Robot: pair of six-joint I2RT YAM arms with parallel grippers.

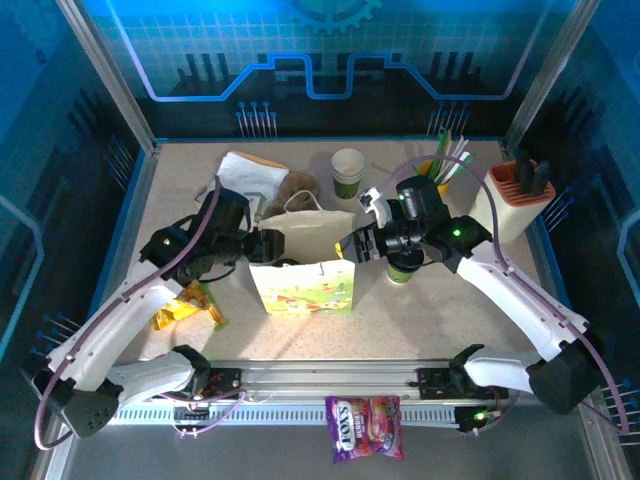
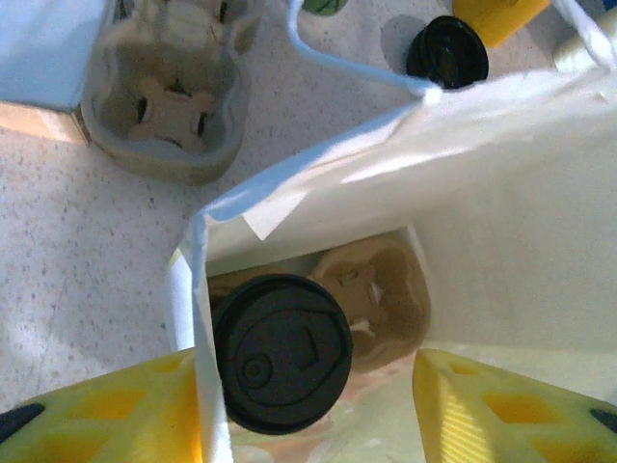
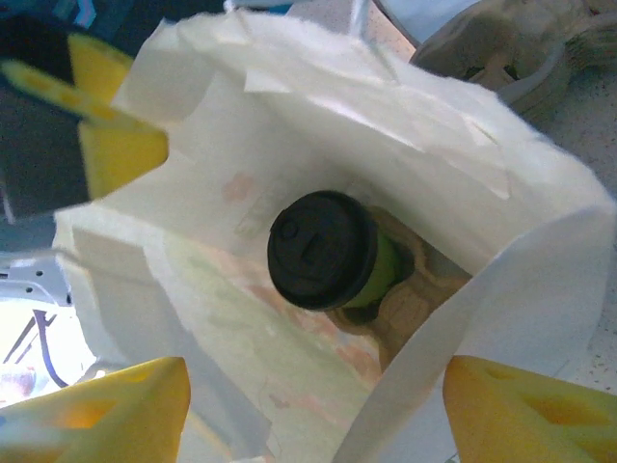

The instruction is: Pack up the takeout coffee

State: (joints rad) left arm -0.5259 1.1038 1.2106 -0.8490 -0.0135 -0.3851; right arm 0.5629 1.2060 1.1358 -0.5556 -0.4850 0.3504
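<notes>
Camera above: white flower-printed paper bag (image 1: 300,285) stands open mid-desk (image 1: 450,330). At its 9 o'clock rim, left gripper (image 1: 268,243); at 3 o'clock, right gripper (image 1: 352,246). One black-lidded, white-over-green small paper cup (image 1: 403,268) stands on the desk just beside the bag at 3 o'clock, under the right arm. Yellow cup of straws (image 1: 440,170) at 1 o'clock, well apart.

Left wrist: left gripper (image 2: 307,405) jaws apart, bag rim between them, not clamped on it. The twin cup (image 2: 280,352) sits inside the bag in a brown pulp carrier (image 2: 381,289), with a free socket at its 2 o'clock.

Right wrist: right gripper (image 3: 313,386) jaws also apart, astride the rim; twin cup (image 3: 321,249) upright below.

Handling, judged: thin paper wall dents easily, lid may pop, contents could slosh. Grip mid-body, gently, and keep upright. Obstacles: overhanging right arm, floppy bag wall, cord handle (image 2: 347,63).
</notes>
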